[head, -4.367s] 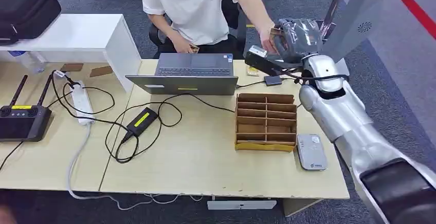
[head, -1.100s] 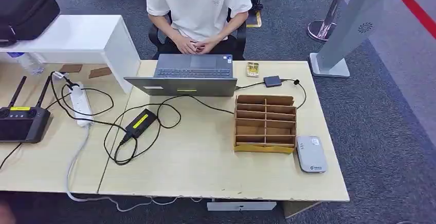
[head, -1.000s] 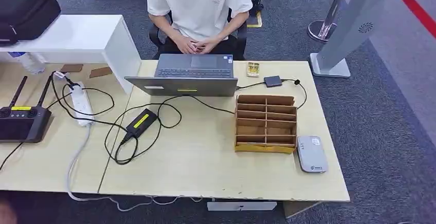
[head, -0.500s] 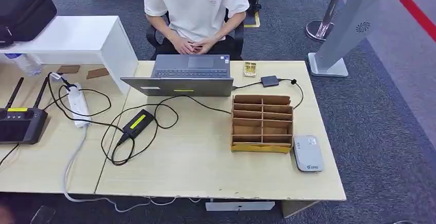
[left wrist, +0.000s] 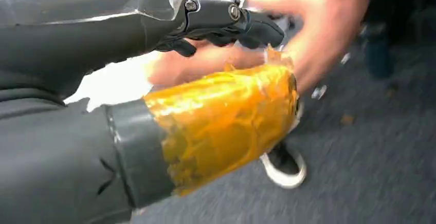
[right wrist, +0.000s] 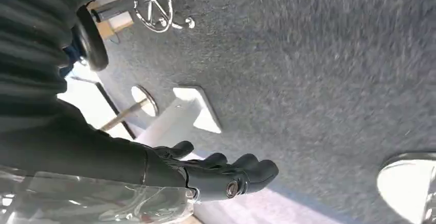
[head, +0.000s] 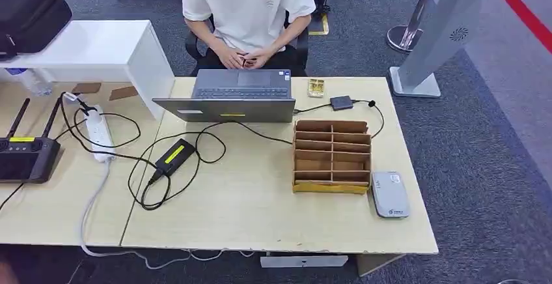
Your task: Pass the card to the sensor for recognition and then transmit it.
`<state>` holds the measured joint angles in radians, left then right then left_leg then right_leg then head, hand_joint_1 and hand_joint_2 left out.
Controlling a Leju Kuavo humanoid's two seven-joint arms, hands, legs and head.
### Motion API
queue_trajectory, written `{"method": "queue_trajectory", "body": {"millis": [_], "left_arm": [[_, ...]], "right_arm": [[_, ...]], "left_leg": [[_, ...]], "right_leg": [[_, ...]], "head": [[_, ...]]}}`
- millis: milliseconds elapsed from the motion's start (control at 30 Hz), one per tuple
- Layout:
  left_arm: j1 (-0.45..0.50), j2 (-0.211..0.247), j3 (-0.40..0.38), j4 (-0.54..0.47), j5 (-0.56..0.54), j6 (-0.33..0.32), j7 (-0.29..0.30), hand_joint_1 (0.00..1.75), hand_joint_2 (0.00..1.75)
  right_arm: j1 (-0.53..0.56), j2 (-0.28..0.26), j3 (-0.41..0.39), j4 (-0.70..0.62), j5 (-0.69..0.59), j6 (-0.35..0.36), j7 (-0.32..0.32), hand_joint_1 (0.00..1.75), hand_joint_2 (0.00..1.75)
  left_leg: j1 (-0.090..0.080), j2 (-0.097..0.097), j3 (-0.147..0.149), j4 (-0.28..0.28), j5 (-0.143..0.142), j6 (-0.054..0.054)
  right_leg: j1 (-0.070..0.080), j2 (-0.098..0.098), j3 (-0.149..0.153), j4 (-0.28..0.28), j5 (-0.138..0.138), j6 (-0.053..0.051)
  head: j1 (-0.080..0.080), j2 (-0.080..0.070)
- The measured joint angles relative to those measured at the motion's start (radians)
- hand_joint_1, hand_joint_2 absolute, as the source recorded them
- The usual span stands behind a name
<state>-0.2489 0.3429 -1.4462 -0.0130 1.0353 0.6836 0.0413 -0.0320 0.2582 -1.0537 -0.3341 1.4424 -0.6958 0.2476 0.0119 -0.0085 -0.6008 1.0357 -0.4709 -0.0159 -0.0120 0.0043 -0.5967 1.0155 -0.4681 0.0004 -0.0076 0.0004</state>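
Card reader [head: 390,194] sits at four o'clock on the desk [head: 260,206]; right hand [right wrist: 221,175] hangs open, empty; left hand's [left wrist: 226,23] grip unclear.

Bright, even; wrist views motion-blurred.

The sensor [head: 389,194], a flat grey-white slab with rounded corners and a small blue mark at its near end, lies face up on the table near its right edge, just beside the slotted cardboard box [head: 332,157].
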Motion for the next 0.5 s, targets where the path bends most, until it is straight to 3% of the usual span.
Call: {"method": "queue_trajectory", "body": {"millis": [33,67,133,200,233,300,333,400,500], "left_arm": [[0.008,-0.021,0.000,0.000,-0.023,0.000,0.027,0.00,0.00],[0.018,-0.045,0.002,0.000,-0.046,0.000,0.045,0.00,1.75],[0.051,-0.124,0.020,0.000,-0.072,-0.001,0.100,0.00,1.75],[0.085,-0.201,0.039,-0.014,-0.057,-0.046,0.194,0.00,1.75],[0.098,-0.231,0.039,-0.030,-0.047,-0.114,0.237,0.00,1.75],[0.123,-0.283,0.049,-0.056,-0.021,-0.354,0.312,0.00,1.75],[0.130,-0.306,0.056,-0.065,-0.005,-0.439,0.340,0.00,1.75],[0.137,-0.338,0.071,-0.077,0.022,-0.525,0.373,0.00,1.75],[0.139,-0.368,0.098,-0.085,0.058,-0.590,0.410,0.00,1.75]], "right_arm": [[-0.003,-0.004,-0.003,0.011,0.001,0.000,-0.004,0.00,1.75],[-0.005,-0.008,-0.004,0.026,0.003,0.003,-0.009,0.00,1.75],[-0.009,-0.014,-0.005,0.045,0.004,0.037,-0.023,0.00,1.75],[-0.012,-0.021,-0.005,0.065,0.010,0.134,-0.028,0.00,1.75],[-0.014,-0.024,-0.005,0.076,0.016,0.213,-0.021,0.00,1.75],[-0.020,-0.029,-0.005,0.095,0.034,0.485,0.002,0.00,1.75],[-0.024,-0.032,-0.005,0.101,0.036,0.596,0.003,0.00,1.75],[-0.027,-0.033,-0.005,0.116,0.032,0.751,-0.013,0.00,1.75],[-0.026,-0.038,-0.007,0.124,-0.001,0.882,-0.034,0.00,1.75]], "left_leg": [[-0.001,0.000,0.000,0.000,0.000,0.000],[-0.001,0.000,0.000,0.000,0.000,0.001],[-0.002,0.000,0.000,0.000,-0.002,0.002],[-0.004,0.002,0.001,0.000,-0.003,0.004],[-0.004,0.002,0.001,0.000,-0.003,0.004],[-0.004,0.002,0.001,0.001,-0.004,0.005],[-0.003,0.002,0.001,0.002,-0.004,0.006],[-0.004,0.001,0.001,0.001,-0.004,0.006],[-0.003,0.001,0.002,0.001,-0.005,0.006]], "right_leg": [[-0.001,0.000,0.000,0.000,0.000,0.000],[-0.001,0.000,0.000,0.000,0.000,0.000],[-0.002,0.000,0.001,-0.001,0.000,0.001],[-0.003,0.001,0.001,-0.001,-0.001,0.002],[-0.003,0.002,0.001,-0.001,-0.001,0.002],[-0.003,0.002,0.001,-0.002,-0.002,0.004],[-0.003,0.001,0.002,-0.002,-0.002,0.005],[-0.003,0.001,0.003,-0.002,-0.002,0.005],[-0.003,0.000,0.003,-0.002,-0.002,0.005]], "head": [[-0.002,0.000],[-0.001,0.000],[-0.001,0.000],[-0.002,0.000],[-0.001,0.000],[0.000,0.000],[0.000,0.000],[-0.001,0.000],[-0.002,0.000]]}}
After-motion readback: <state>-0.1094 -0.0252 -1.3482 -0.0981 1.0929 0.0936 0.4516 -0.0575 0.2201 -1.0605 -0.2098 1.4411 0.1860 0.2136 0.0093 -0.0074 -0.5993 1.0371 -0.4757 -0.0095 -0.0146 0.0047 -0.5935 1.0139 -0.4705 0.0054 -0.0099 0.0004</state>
